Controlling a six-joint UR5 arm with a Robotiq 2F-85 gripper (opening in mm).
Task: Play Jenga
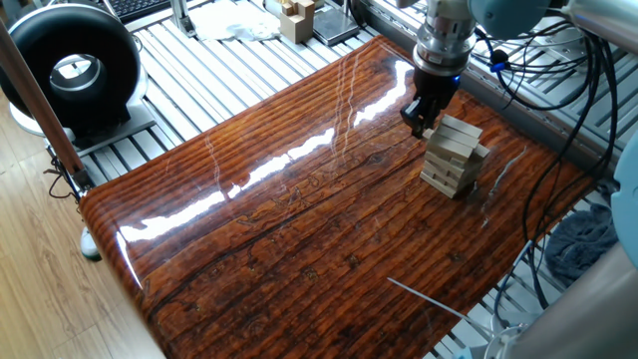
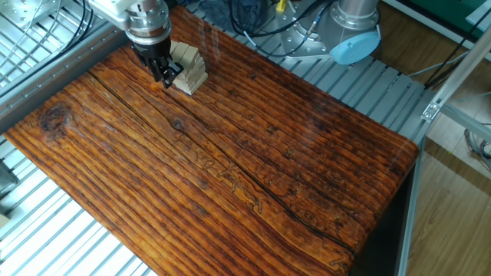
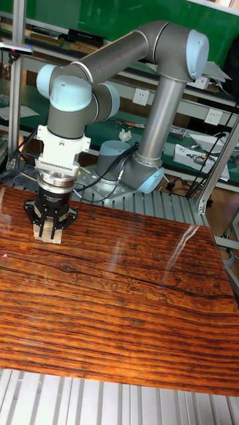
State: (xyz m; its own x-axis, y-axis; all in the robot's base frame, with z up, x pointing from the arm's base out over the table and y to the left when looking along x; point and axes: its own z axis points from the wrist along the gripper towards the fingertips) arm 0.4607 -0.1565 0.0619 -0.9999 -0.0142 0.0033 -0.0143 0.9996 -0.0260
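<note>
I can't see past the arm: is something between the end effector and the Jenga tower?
Nothing visible. The end effector is right against the tower's upper side, with only bare table nearby.
</note>
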